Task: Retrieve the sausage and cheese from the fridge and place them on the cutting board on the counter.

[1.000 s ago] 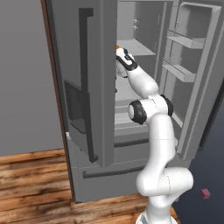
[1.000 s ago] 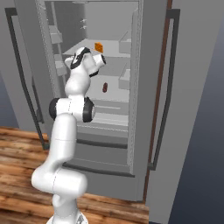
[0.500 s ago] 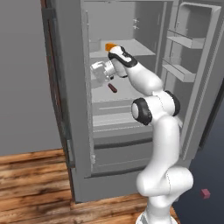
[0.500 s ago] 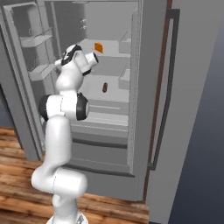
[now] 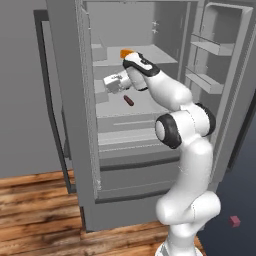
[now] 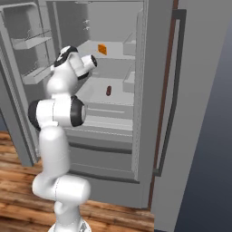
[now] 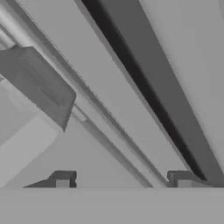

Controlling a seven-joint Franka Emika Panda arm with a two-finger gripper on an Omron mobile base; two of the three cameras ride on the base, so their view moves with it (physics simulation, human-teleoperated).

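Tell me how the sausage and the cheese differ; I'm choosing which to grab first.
The sausage is a dark reddish-brown cylinder; the cheese is an orange wedge. The sausage lies on a lower shelf, the cheese on the shelf above. Both sit untouched inside the open fridge.

Cheese (image 6: 102, 49) on upper fridge (image 6: 113, 27) shelf; sausage (image 6: 108, 90) on shelf below, apparently nearer front
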